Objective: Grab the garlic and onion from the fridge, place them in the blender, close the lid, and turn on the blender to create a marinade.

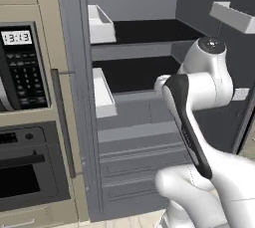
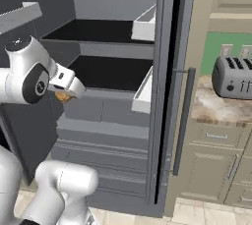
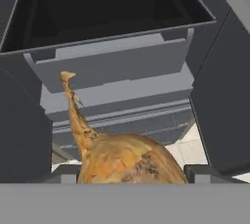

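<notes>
1 onion (image 3: 128, 162) sits between the jaws of the gripper (image 3: 131, 173), which are clamped on its brown-gold body – its dry stalk rises toward the drawers in the hand view. The right base view shows the same orange mass (image 2: 63, 96) under the hand, in front of the open fridge (image 2: 113, 121) at the level of the lower shelf edge and above the grey drawers. The garlic cannot be located in these pictures, and neither can the blender or its lid.

Judged status: the onion is secured and clear of the shelf; transfer to the blender is not yet done.

Risks from this position:
- Slip – the onion is round with loose papery skin; a fast swing could roll it out of the jaws onto the floor.
- Collision – the white door bins (image 1: 102, 92) and the fridge door (image 1: 74, 97) stand close on both sides; a wide arm sweep could strike them.
- Stalk snag – the long stalk could catch a shelf edge if the hand rises near it.
</notes>
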You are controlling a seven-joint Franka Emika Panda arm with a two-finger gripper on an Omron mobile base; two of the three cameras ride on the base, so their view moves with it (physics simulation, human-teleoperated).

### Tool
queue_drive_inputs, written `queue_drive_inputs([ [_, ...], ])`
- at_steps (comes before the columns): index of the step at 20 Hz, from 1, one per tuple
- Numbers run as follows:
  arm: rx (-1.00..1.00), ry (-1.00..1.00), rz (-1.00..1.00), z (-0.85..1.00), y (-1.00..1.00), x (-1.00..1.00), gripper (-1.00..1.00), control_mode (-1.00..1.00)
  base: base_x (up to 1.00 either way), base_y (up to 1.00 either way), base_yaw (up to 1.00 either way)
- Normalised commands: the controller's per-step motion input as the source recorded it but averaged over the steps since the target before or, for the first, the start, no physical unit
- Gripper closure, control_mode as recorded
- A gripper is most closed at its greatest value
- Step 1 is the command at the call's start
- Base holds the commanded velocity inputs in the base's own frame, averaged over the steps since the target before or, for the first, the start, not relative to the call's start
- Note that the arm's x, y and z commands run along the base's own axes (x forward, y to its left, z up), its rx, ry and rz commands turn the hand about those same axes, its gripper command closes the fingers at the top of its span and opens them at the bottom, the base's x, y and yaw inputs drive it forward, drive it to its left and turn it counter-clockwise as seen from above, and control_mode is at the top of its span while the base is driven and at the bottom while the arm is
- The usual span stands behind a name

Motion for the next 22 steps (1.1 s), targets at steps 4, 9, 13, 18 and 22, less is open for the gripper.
queue_drive_inputs([
  [4, 0.00, 0.00, 0.00, 0.00, 0.00, 0.00, 1.00, 1.00, -1.00, 0.46, -0.28],
  [9, 0.00, 0.00, 0.00, 0.00, 0.00, 0.00, 1.00, 1.00, -1.00, 0.44, -0.41],
  [13, 0.00, 0.00, 0.00, 0.00, 0.00, 0.00, 1.00, 1.00, -1.00, 0.51, -0.58],
  [18, 0.00, 0.00, 0.00, 0.00, 0.00, 0.00, 1.00, 1.00, -0.99, 0.36, -0.72],
  [22, 0.00, 0.00, 0.00, 0.00, 0.00, 0.00, 1.00, 1.00, -0.99, 0.32, -0.74],
])
